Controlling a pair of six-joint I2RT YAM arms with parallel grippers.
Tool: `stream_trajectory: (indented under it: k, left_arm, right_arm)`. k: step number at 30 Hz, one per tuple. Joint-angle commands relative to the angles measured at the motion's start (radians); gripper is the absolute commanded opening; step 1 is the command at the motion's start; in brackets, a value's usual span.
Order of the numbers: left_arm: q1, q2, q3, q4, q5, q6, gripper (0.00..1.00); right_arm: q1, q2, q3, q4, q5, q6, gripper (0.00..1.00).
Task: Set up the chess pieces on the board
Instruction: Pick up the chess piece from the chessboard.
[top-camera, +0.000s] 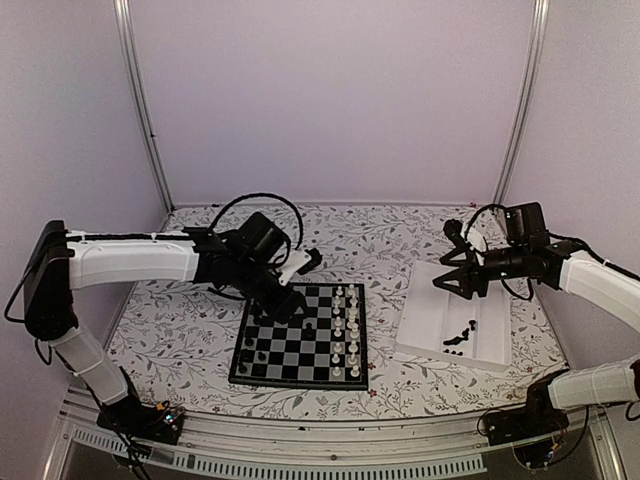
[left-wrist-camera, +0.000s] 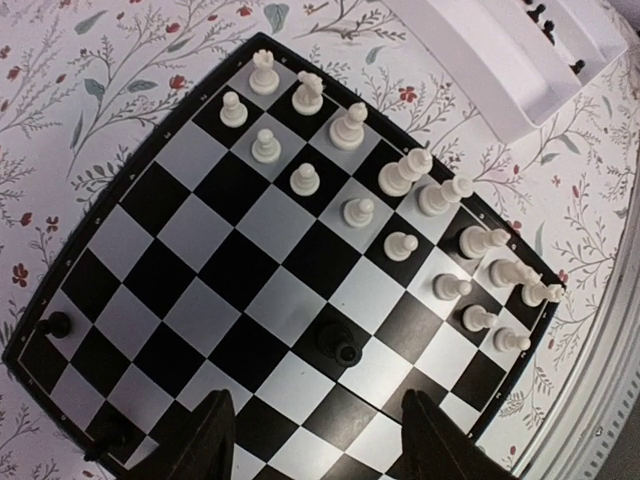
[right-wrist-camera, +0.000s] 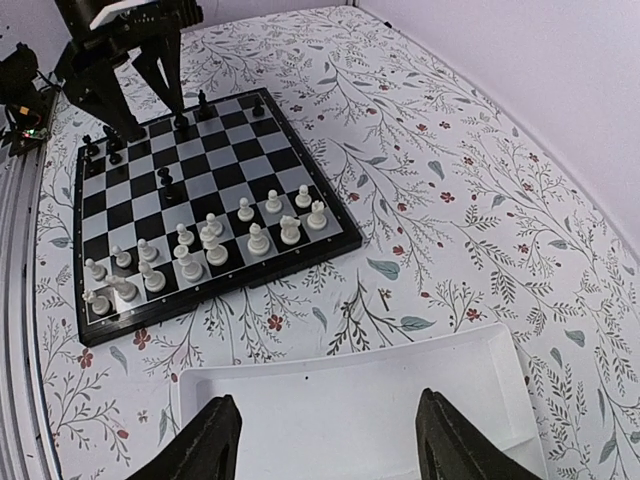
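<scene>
Chess pieces (top-camera: 462, 338) not yet placed lie in a loose cluster in the tray (top-camera: 430, 315) at right. Several more stand along the left side of the board (top-camera: 290, 352), which sits mid-tabletop with the white pieces (top-camera: 345, 330) ranked on its right two files. The left hand (left-wrist-camera: 318, 408) hovers over the board's far-left part, fingers spread and empty. A lone piece (left-wrist-camera: 340, 345) stands just ahead of them on a square toward the middle, off the black rows. The right hand (right-wrist-camera: 325, 402) hangs over the tray's far-left part, also released and holding nothing. Filling the black side looks to be the step in hand, roughly half done. Next, I judge, the right hand must drop onto one tray piece and pinch it without scattering its neighbours, or the left must carry the lone piece home
</scene>
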Motion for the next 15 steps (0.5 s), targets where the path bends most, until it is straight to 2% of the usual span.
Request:
stream_trajectory:
  k: [1,9,15]
  left_arm:
    - [-0.03,0.047,0.037,-0.044,0.005,0.015,0.59]
    - [-0.042,0.12,0.067,-0.021,0.042,0.012,0.55]
    - [-0.045,0.194,0.113,-0.035,0.033,0.029,0.43]
  right_arm:
    - [-0.009,-0.001,0.007,0.067,-0.051,0.014,0.63]
    - [-0.01,0.015,0.009,0.06,-0.037,-0.006,0.63]
    - [-0.008,0.027,0.01,0.054,-0.038,-0.013,0.64]
